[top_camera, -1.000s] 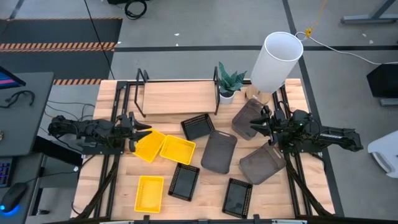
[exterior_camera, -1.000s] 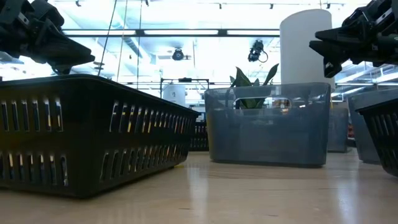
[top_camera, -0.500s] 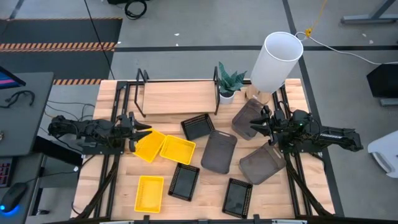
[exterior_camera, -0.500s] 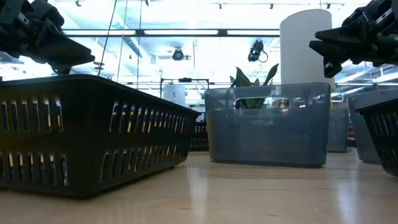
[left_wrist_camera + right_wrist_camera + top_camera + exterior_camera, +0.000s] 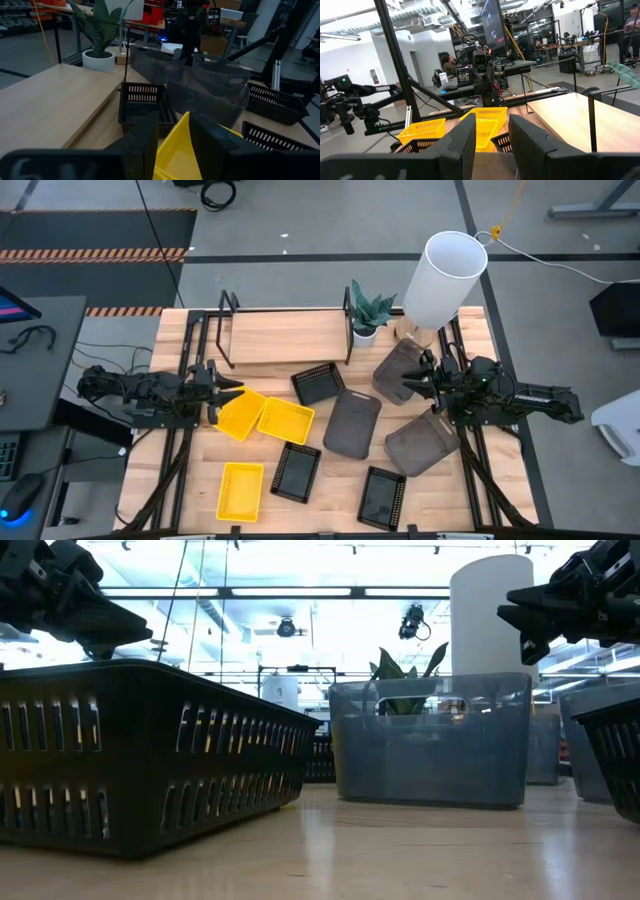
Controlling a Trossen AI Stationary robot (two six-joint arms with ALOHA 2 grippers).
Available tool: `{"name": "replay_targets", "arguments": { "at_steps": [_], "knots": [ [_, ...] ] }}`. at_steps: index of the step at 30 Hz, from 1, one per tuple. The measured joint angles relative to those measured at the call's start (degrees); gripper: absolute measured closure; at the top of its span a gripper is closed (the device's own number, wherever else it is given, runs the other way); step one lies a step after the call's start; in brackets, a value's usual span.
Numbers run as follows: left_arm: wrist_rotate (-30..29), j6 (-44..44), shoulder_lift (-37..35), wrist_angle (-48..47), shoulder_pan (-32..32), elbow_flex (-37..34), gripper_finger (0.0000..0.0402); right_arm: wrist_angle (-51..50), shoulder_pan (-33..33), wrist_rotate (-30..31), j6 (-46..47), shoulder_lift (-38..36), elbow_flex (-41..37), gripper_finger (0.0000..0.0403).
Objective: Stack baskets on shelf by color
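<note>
The left gripper point(image 5: 228, 391) is positioned at a yellow basket point(image 5: 240, 414), fingers parted, still above its rim. The rim should be gripped squarely before lifting towards the shelf point(image 5: 285, 337). The right gripper point(image 5: 412, 385) is held parted over grey baskets point(image 5: 398, 370).

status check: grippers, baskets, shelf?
Left gripper open at a yellow basket. Right gripper open above a grey basket. Shelf bare; nine baskets loose on the table. Nothing blocking.

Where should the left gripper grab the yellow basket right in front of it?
Judging by the left wrist view, pinch the near rim of the yellow basket, coming in level. That thin wall is still below the left gripper's open fingers.
</note>
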Motion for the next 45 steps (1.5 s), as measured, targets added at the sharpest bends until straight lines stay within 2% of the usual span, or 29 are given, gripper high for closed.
{"name": "replay_targets", "arguments": {
  "at_steps": [9,17,21,26,30,39,45],
  "knots": [
    [0.00,0.01,0.00,-0.01,0.00,0.00,0.0285,1.09,-0.01,0.17,0.05,0.00,-0.02,0.0282],
    [0.00,0.00,0.00,0.01,-0.02,-0.01,0.0285,7.98,-0.02,0.10,2.01,0.00,-0.01,0.0282],
    [0.00,-0.01,0.00,0.01,0.00,0.01,0.0285,16.72,-0.02,0.18,1.92,-0.01,-0.02,0.0282],
    [0.00,0.01,0.00,0.00,0.00,0.00,0.0285,24.19,0.32,-2.83,12.33,0.02,0.04,0.0282],
    [0.00,-0.01,0.00,-0.01,-0.02,-0.01,0.0285,20.28,1.51,-7.16,15.70,0.23,0.02,0.0282],
    [-0.01,0.01,0.00,-0.02,0.00,0.01,0.0285,15.69,5.68,-7.79,12.12,2.09,0.00,0.0282],
    [0.00,0.01,0.00,-0.01,0.00,0.01,0.0285,16.89,8.22,-8.44,13.02,3.72,0.00,0.0282]
  ]
}}
